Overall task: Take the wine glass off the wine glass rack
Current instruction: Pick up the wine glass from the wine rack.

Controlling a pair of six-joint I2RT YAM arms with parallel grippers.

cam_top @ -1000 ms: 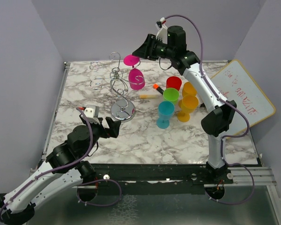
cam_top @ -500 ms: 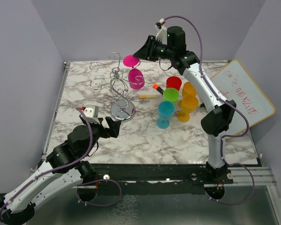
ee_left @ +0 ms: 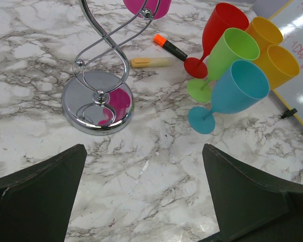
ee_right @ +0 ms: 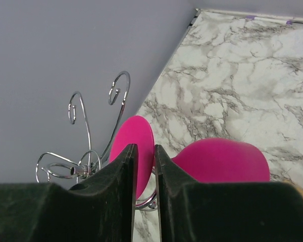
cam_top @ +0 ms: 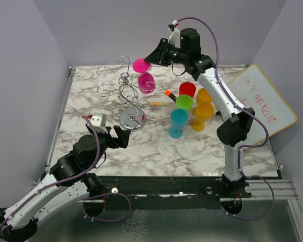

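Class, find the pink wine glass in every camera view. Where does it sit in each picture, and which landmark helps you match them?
Top external: upper centre, the pink wine glass hangs upside down from the rack.
Left wrist: top edge, only part of its bowl shows, behind the rack's wires.
Right wrist: lower centre, foot on the left, bowl on the right.
Shared landmark: the chrome wine glass rack.

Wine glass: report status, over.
Left hand open, well above table. Right hand nearly shut at wine glass foot, grip unconfirmed. Glass hangs on rack. Nothing blocking.
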